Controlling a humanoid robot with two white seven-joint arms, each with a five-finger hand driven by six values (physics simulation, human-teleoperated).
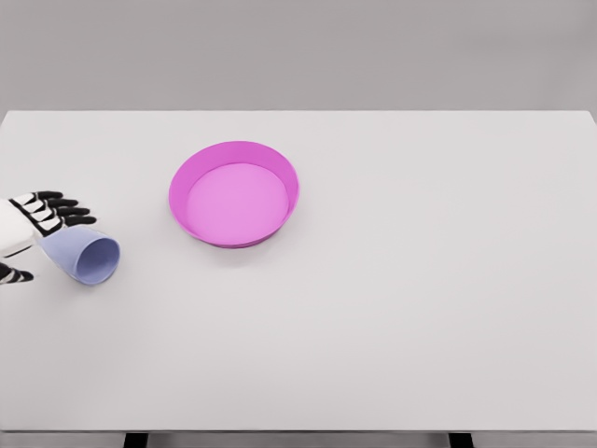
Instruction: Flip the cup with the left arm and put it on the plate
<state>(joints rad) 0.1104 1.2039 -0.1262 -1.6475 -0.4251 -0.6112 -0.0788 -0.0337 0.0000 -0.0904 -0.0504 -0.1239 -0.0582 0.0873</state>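
A lavender cup is tipped on its side at the table's left edge, its open mouth facing lower right. My left hand comes in from the left border and is open at the cup's closed end. Its black-tipped fingers lie over the top of the cup and the thumb sits below. The pink plate, round with a raised rim, rests on the table right of the cup and a little farther back, about a hand's width from it. Nothing is on the plate. The right arm is out of view.
The white table fills the view, with its front edge near the bottom of the picture and its back edge against a grey wall. Nothing else stands on it.
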